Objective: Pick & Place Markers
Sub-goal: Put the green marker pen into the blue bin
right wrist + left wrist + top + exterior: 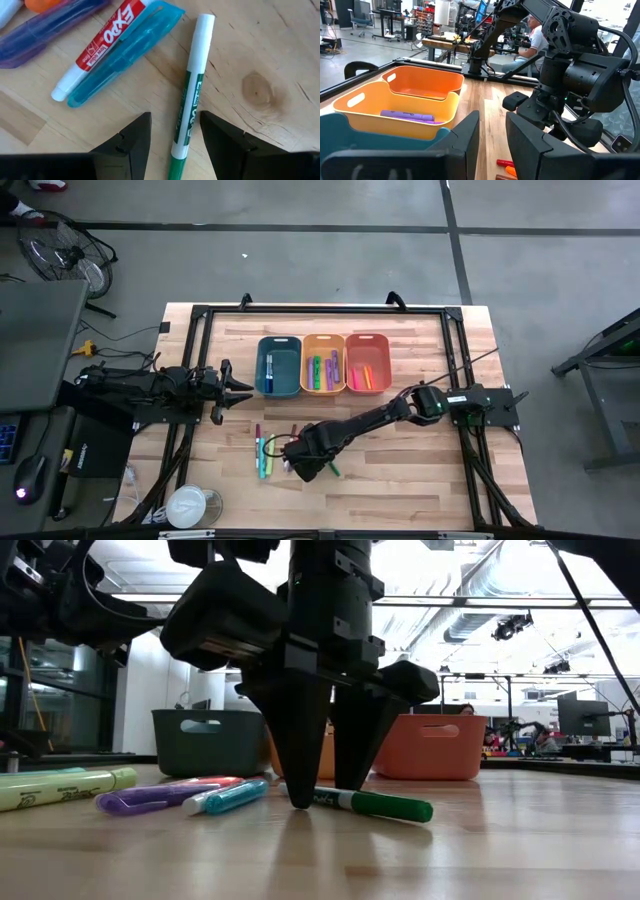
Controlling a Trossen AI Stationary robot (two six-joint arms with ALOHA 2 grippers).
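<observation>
Right hand (172, 137) low over counter (420, 480), fingers apart astride green marker (189, 107), not yet gripping. Marker looks light, stiff, smooth, prone to roll; best pinched mid-barrel. Loose markers (263, 452) lie beside. Teal bin (278, 366): one blue marker. Yellow bin (322, 364), orange bin (367, 363): several each. Left hand (243, 387) waits by teal bin, part-open, empty.

Both arms are chunky matte black, built from rounded joint housings bolted to black frame rails. The right arm (370, 423) has a small green light glowing near its base, right of centre in the high view. The fingers (300, 735) are dark wedges tapering to blunt points. Thin black cables trail off the left arm (150, 383).
</observation>
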